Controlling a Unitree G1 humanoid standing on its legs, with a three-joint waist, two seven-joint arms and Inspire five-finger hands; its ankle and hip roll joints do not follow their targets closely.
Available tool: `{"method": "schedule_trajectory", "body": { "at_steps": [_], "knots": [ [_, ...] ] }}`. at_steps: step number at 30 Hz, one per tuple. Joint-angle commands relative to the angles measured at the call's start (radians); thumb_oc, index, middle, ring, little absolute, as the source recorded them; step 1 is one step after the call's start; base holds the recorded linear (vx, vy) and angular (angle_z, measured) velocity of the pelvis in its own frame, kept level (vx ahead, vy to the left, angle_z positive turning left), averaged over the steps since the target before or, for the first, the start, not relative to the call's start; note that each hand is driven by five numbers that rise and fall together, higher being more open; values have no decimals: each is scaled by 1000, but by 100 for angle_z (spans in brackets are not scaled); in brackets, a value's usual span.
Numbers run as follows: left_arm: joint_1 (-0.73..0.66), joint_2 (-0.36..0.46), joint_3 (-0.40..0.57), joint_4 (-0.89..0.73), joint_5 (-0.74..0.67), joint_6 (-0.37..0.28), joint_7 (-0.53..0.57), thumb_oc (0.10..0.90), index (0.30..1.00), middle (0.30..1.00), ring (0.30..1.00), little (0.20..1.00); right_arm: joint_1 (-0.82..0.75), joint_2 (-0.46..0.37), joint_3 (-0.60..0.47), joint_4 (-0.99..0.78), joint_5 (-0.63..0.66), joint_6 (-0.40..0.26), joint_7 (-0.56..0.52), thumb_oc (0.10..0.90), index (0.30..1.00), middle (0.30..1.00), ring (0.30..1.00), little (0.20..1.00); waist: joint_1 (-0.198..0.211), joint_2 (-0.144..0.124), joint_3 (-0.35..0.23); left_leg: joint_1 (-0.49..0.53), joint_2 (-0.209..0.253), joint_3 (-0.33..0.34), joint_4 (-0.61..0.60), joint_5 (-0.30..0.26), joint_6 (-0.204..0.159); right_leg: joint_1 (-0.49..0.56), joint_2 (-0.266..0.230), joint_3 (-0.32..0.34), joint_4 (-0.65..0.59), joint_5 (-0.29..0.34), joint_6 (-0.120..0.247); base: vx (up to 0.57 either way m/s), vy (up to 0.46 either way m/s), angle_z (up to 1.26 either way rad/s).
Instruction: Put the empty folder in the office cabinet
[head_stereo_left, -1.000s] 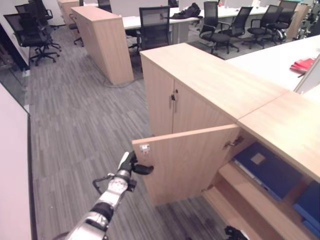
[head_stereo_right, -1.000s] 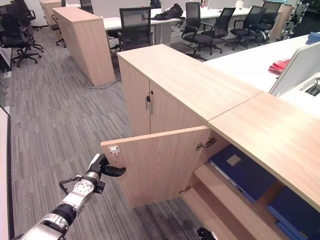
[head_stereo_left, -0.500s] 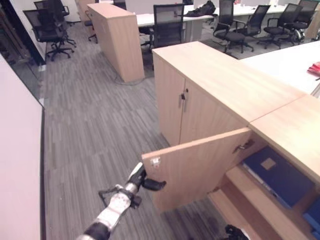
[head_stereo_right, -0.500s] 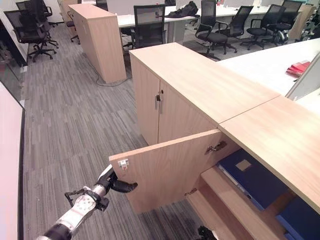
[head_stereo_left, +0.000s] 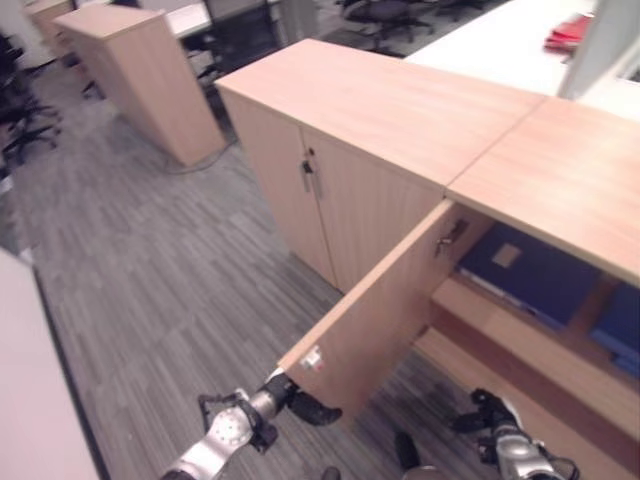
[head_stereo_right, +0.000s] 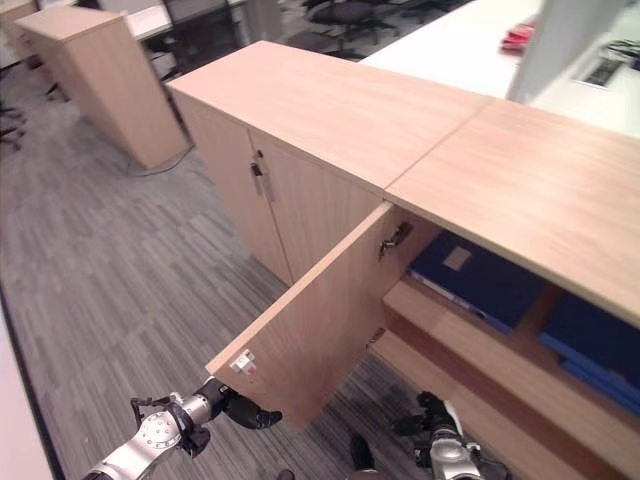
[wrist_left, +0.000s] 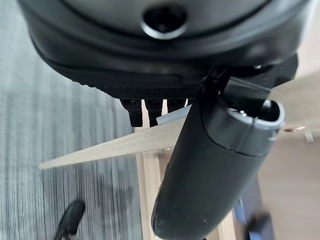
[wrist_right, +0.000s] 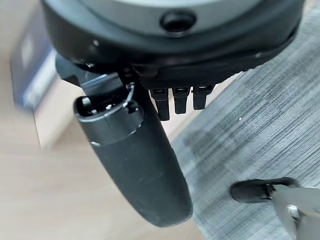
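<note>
**At the open cabinet, blue folders lying on the shelves**

In front of the wooden office cabinet (head_stereo_right: 330, 110), the lower door (head_stereo_right: 320, 320) is standing swung wide, its free corner pointing out over the grey striped carpet (head_stereo_right: 110, 260). The left hand (head_stereo_right: 235, 408) is sitting near the upper outer corner of the door, with the thumb stretched out straight across the inner face; in the left wrist view the door's edge is passing between the thumb (wrist_left: 210, 170) and the fingers (wrist_left: 152, 107), which are lying fairly straight and not curling round it. The right hand (head_stereo_left: 490, 420) is hanging low over the floor near the cabinet's base, fingers loose and holding nothing, as the right wrist view is showing too.

Inside the opened compartment a blue folder (head_stereo_right: 470, 275) with a pale label is lying flat on the upper shelf (head_stereo_right: 470, 335), and a second blue folder (head_stereo_right: 595, 345) is lying beside it, further to the right. Whether either one is the empty folder cannot be told. The neighbouring pair of doors (head_stereo_left: 320, 205) is staying closed, with small dark handles at the seam.

Beyond the cabinet a white desk (head_stereo_left: 500, 45) is carrying a red item (head_stereo_left: 568, 32), and another wooden cabinet (head_stereo_left: 130, 70) is standing further off.
</note>
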Motion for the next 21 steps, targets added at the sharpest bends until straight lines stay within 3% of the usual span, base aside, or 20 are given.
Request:
{"method": "schedule_trajectory", "body": {
  "at_steps": [1, 2, 3, 4, 5, 7, 8, 9, 12, 17, 19, 20, 21],
  "knots": [
    [-90, -37, 3, -128, -21, -91, -17, 800, 900, 900, 900, 900, -2, -6, 20, -9, 38, -25, -3, 800, 900, 900, 900, 900, -44, 8, -37, 17, 56, 75, 8, -54, -56, -4, -19, 1, 73, -45, 96, -90, 121, -87],
    [-90, -37, 3, -128, -21, -91, -17, 800, 900, 900, 900, 900, -2, -6, 20, -9, 38, -24, -3, 800, 900, 900, 900, 900, -43, 7, -37, 16, 56, 77, 8, -53, -56, -5, -20, 3, 72, -44, 96, -165, 161, -133],
    [-102, -42, -5, -135, -26, -94, -16, 800, 900, 900, 900, 900, -24, 16, 19, -10, 43, -20, -6, 800, 900, 900, 900, 900, -53, 7, -21, 31, 54, 150, -12, -71, -35, -49, -33, 12, 59, -1, 136, -171, 102, -105],
    [-106, -43, -5, -140, -34, -91, -15, 800, 900, 900, 900, 900, -28, 24, 17, -11, 41, -17, -4, 800, 900, 900, 900, 900, -49, 11, -8, 25, 58, 180, -17, -67, -33, -75, -49, -30, 59, 8, 143, -318, 101, -95],
    [-115, -44, -7, -140, -41, -89, -11, 800, 900, 900, 900, 900, -36, 30, 18, -8, 35, -14, -6, 800, 900, 900, 900, 900, -30, 22, 13, 11, 69, 220, -19, -51, -38, -113, -79, -137, 84, 13, 132, -355, 37, -103],
    [-120, -57, -10, -128, -40, -84, -1, 800, 900, 900, 900, 900, -40, 48, 29, -5, 18, -11, -10, 800, 900, 900, 900, 900, 5, 46, 20, -15, 88, 320, -27, -28, -42, -96, -159, -445, 158, -46, 102, -337, 104, -129],
    [-119, -66, -3, -127, -45, -82, 1, 800, 900, 900, 900, 900, -33, 59, 34, -3, 10, -11, -12, 800, 900, 900, 900, 900, 17, 45, 13, -31, 89, 376, -25, -11, -40, -66, -188, -550, 192, -68, 86, -282, 100, -95],
    [-115, -74, 4, -127, -45, -81, 4, 800, 900, 900, 900, 900, -30, 65, 37, -1, 8, -12, -12, 800, 900, 900, 900, 900, 20, 38, 3, -40, 85, 410, -28, 0, -36, -43, -192, -588, 196, -71, 79, -200, 67, -121],
    [-85, -102, 34, -131, -51, -80, 15, 800, 900, 900, 900, 900, -6, 79, 34, 4, 2, -13, -12, 800, 900, 900, 900, 900, 37, 17, -29, -23, 79, 509, -59, 11, -26, 12, -175, -601, 198, -94, 80, -106, -15, -130],
    [-48, -131, 63, -134, -83, -72, 31, 800, 900, 900, 900, 900, 34, 78, 3, 39, -2, -1, -20, 800, 900, 900, 900, 900, 60, -8, -57, -23, 105, 639, -53, 22, -40, 78, -232, -740, 112, -29, 107, -70, -185, -95],
    [-33, -129, 74, -135, -79, -70, 36, 800, 900, 900, 900, 900, 34, 79, 3, 53, -6, 6, -26, 800, 900, 900, 900, 900, 59, -16, -68, -14, 124, 671, -57, 29, -46, 79, -223, -715, 86, -13, 110, 57, -305, -94],
    [-25, -137, 103, -106, -81, -74, 58, 800, 900, 900, 900, 900, 52, 76, 7, 65, -13, 9, -24, 800, 900, 900, 900, 900, 52, -22, -79, 15, 149, 695, -54, 34, -58, 86, -182, -661, 48, -21, 102, 115, -300, -94],
    [-25, -138, 103, -105, -81, -75, 58, 800, 900, 900, 900, 900, 52, 76, 8, 66, -13, 9, -24, 800, 900, 900, 900, 900, 54, -22, -78, 17, 150, 697, -54, 34, -59, 87, -180, -659, 47, -20, 101, 92, -219, -121]
  ]
}}
